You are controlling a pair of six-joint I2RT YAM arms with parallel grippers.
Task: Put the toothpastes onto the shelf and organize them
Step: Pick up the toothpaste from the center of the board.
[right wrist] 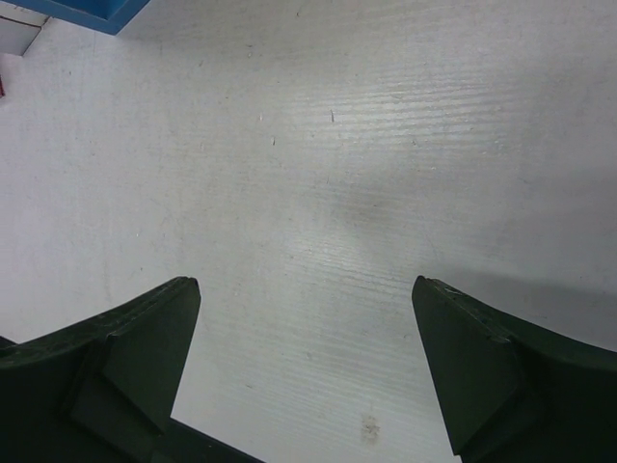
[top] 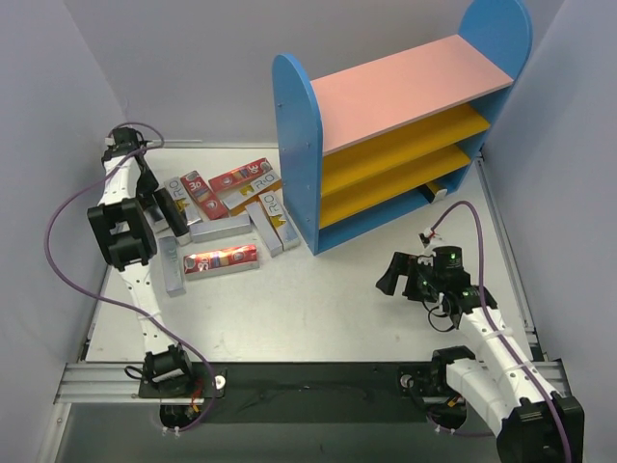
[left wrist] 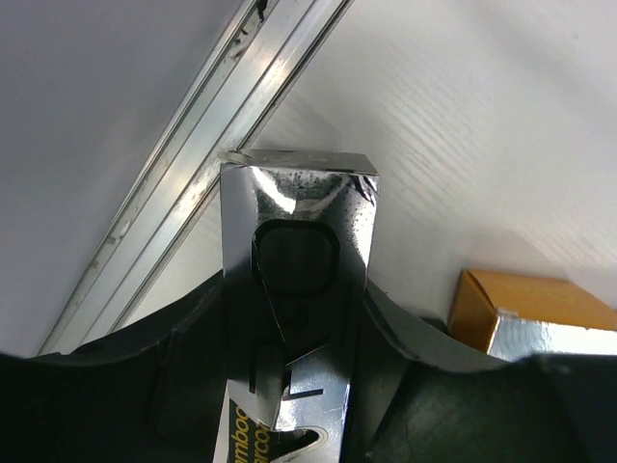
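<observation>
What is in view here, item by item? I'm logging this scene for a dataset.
shelf: one; blue sides, pink top, yellow boards; far right of the table.
toothpaste boxes: roughly ten; silver, red or orange; heaped left of the shelf, where overlaps blur the count.
shelved box: one; pale and yellow; in the lowest compartment, mostly hidden.
table: one; white; under everything.
cables: two; purple; one along each arm.
left gripper: one; black; shut on a silver box at the pile's left edge.
right gripper: one; black; open over bare table in front of the shelf.
</observation>
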